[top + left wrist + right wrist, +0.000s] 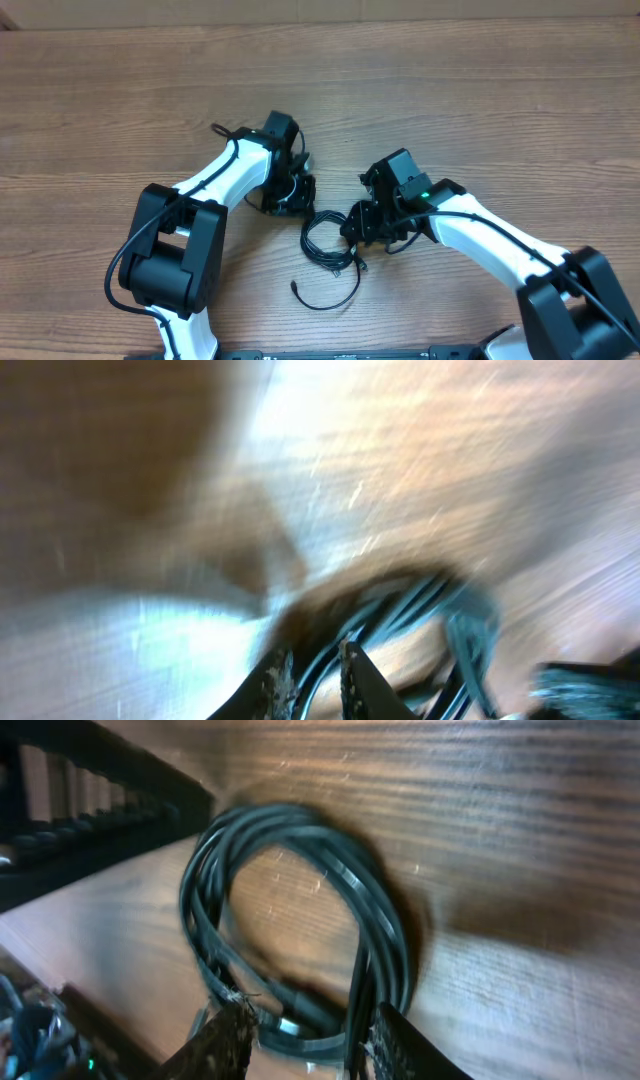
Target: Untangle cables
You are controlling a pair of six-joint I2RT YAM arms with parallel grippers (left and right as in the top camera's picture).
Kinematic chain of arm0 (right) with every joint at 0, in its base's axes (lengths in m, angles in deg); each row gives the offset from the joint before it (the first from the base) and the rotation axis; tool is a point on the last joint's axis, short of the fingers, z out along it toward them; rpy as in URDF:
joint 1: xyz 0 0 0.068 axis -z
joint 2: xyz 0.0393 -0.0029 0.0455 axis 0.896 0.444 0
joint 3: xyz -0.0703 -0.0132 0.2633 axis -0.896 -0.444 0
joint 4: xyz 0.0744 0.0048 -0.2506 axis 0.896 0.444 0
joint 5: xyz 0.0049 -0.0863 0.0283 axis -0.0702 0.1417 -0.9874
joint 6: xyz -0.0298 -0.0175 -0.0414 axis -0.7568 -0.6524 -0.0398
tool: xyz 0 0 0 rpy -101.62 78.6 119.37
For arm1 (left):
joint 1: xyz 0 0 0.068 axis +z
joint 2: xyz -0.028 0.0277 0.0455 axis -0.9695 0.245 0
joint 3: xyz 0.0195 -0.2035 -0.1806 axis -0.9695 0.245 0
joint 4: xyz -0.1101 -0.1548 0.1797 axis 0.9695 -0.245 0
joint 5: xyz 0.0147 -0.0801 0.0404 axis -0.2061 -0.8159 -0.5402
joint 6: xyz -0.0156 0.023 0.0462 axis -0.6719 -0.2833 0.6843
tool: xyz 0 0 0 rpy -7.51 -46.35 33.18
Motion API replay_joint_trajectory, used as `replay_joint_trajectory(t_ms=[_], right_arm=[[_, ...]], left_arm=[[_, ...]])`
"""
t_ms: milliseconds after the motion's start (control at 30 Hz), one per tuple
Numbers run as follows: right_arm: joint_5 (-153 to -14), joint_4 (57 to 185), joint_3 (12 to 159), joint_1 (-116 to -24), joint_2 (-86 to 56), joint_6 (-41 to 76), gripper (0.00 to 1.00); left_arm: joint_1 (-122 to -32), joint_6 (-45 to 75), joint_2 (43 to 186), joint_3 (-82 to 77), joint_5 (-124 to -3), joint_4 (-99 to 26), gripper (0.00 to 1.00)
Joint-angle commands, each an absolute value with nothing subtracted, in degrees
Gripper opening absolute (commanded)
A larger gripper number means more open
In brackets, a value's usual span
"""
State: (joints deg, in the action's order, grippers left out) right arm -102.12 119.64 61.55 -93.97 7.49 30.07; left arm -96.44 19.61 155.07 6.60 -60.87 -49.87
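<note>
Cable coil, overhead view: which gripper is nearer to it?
Right. The right gripper sits at the cable coil's right side, fingers straddling its strands. The left gripper is off the coil's upper-left edge; its blurred wrist view cannot confirm contact.

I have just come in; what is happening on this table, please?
Two robot arms work on a small bundle of black cables lying on a wooden table. The right gripper straddles part of the coil, jaws apart. The left gripper is at the other side with strands between its fingers; blur hides its grip. The cables are not yet untangled.
</note>
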Motion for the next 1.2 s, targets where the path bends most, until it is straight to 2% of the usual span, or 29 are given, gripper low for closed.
replay_joint_trajectory(t_ms=[0, 233, 333, 533, 667, 767, 900, 1167], right_arm=[[-100.8, 117.2, 61.2, -94.8, 12.0, 37.7, 0.39], [-101.7, 116.6, 61.2, -94.8, 15.4, 41.6, 0.45], [-101.7, 116.6, 61.2, -94.8, 15.4, 41.6, 0.51], [-101.7, 116.5, 61.2, -94.8, 15.4, 41.6, 0.56], [-101.7, 116.4, 61.2, -94.8, 15.4, 41.6, 0.56], [-101.7, 116.4, 61.2, -94.8, 15.4, 41.6, 0.56], [-101.7, 116.4, 61.2, -94.8, 15.4, 41.6, 0.56], [-101.7, 116.5, 61.2, -94.8, 15.4, 41.6, 0.57]], left_arm=[[-96.5, 19.2, 156.0, 5.3, -60.7, -48.3, 0.21], [-96.5, 19.2, 156.0, 5.3, -58.0, -50.9, 0.28], [-96.5, 19.2, 156.0, 5.3, -55.9, -53.0, 0.29], [-97.3, 18.8, 156.0, 7.2, -55.9, -53.6, 0.29], [-97.9, 18.1, 156.0, 8.2, -56.0, -53.0, 0.31], [-98.8, 18.1, 156.0, 8.2, -56.0, -53.1, 0.25], [-100.5, 18.1, 156.0, 8.2, -56.0, -53.0, 0.24], [-103.3, 16.6, 156.0, 8.2, -51.9, -52.6, 0.26]])
